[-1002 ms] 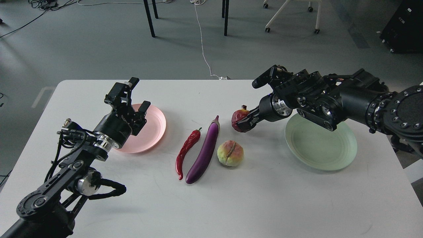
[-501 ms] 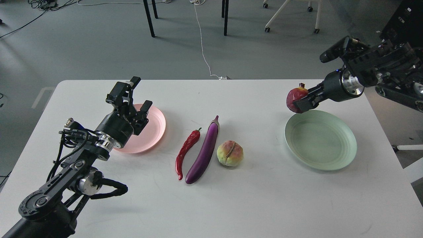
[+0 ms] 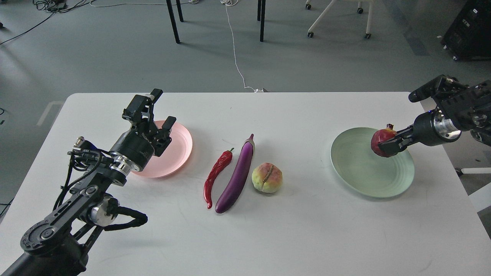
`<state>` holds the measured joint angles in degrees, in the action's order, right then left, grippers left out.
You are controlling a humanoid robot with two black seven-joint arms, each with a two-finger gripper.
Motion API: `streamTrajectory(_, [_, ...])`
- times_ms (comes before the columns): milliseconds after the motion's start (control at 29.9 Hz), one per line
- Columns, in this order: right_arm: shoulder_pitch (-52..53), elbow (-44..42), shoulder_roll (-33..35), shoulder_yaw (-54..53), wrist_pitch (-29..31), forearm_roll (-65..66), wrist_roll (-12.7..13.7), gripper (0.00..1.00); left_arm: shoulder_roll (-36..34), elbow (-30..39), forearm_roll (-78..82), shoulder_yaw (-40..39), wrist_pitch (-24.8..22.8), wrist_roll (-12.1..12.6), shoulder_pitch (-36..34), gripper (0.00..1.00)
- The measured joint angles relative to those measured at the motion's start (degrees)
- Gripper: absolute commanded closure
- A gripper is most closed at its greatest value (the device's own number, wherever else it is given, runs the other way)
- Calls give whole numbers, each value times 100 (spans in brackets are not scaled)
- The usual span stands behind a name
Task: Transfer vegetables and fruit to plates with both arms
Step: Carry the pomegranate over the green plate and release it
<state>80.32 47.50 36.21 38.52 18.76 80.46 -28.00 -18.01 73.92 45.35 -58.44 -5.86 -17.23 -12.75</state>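
Carrying pomegranate (image 3: pixel 382 139) pinched in right claw (image 3: pixel 387 145) over green plate (image 3: pixel 360 180), unreleased; left claw (image 3: pixel 151 115) spread, empty. You've chili (image 3: pixel 215 177), eggplant (image 3: pixel 238 176), peach (image 3: pixel 267 178) left.

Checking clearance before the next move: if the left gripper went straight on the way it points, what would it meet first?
The left gripper points up and away over the pink plate; beyond it, probably bare table, though depth is unclear.

Two black jointed arms carry silver wrist rings, looping black cables and small screw-ringed joint discs.
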Motion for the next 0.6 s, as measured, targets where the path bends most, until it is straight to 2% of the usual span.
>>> streamTrajectory(100, [-70, -38, -29, -7, -117, -6, 0, 7, -1, 0, 1, 0, 0, 0, 0, 2])
streamTrajectory(267, [-111, -44, -33, -12, -399, -15, 0, 6, -3, 0, 8, 0, -2, 0, 0, 2])
streamTrajectory(601, [468, 513, -38, -50, -427, -124, 1, 5, -47, 72, 9, 0, -3, 0, 0, 2])
